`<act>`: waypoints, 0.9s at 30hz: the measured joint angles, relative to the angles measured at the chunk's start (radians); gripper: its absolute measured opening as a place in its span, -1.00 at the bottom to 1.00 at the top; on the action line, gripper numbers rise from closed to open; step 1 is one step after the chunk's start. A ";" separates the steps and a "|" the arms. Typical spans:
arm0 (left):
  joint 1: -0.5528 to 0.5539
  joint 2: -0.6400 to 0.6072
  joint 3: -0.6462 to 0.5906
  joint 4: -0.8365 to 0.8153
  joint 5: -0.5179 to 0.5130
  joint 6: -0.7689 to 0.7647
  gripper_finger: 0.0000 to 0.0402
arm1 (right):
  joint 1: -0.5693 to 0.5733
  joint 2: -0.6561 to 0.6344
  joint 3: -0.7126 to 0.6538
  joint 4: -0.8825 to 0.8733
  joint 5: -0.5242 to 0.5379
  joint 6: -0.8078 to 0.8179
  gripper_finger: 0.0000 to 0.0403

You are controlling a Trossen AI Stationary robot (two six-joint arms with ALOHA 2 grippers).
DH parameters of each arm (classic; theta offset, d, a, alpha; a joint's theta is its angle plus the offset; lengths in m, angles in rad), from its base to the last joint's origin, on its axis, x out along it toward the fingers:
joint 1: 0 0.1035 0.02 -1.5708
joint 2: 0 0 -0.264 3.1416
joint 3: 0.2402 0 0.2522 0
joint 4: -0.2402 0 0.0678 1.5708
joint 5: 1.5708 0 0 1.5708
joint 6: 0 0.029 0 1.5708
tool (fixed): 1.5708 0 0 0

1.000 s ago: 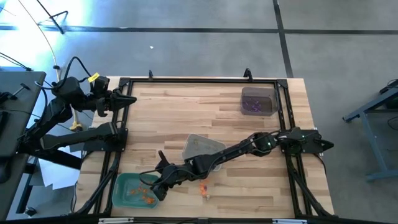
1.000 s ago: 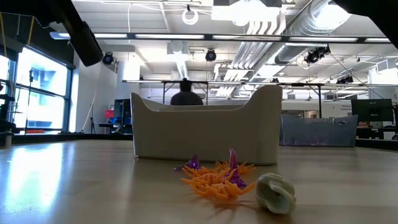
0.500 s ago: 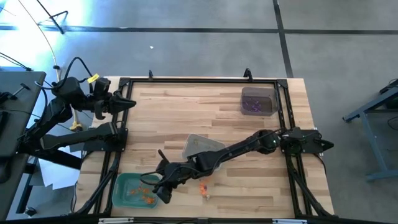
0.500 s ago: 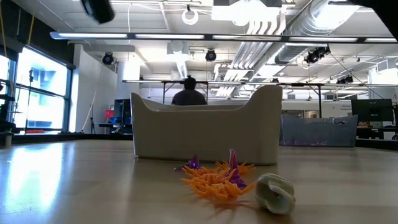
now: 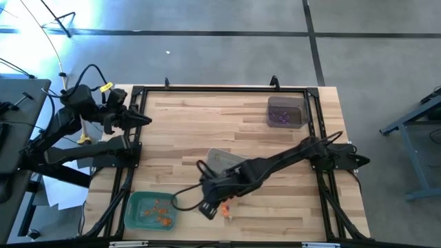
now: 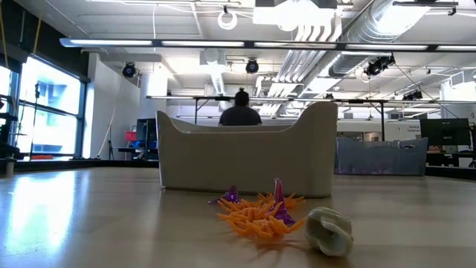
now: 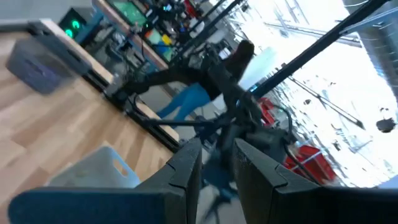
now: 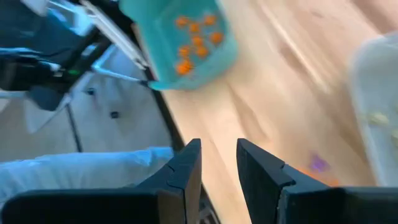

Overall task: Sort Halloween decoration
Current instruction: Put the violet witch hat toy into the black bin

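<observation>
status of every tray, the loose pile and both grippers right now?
green tray: holds orange trinkets.
dark tray: holds purple trinkets.
pale tray: upright, mid-table.
loose pile: unsorted, orange and purple, on the table.
right gripper: beside the pile, empty.
left gripper: parked at the table's edge, empty.

You won't find any readable text, label or number here. Nothing on the table, trays or arms carries legible writing.
</observation>
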 joint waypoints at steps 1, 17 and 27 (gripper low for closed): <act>-0.011 0.005 0.000 0.002 0.000 -0.010 -0.62 | 0.001 -0.014 0.000 -0.047 0.006 0.017 -0.53; -0.358 0.325 -0.001 0.211 -0.090 0.234 -0.62 | -0.053 -0.080 0.000 -0.541 0.019 0.039 -0.53; -0.364 0.517 0.000 0.103 -0.375 0.462 -0.62 | -0.064 -0.086 0.000 -0.631 -0.038 -0.206 -0.53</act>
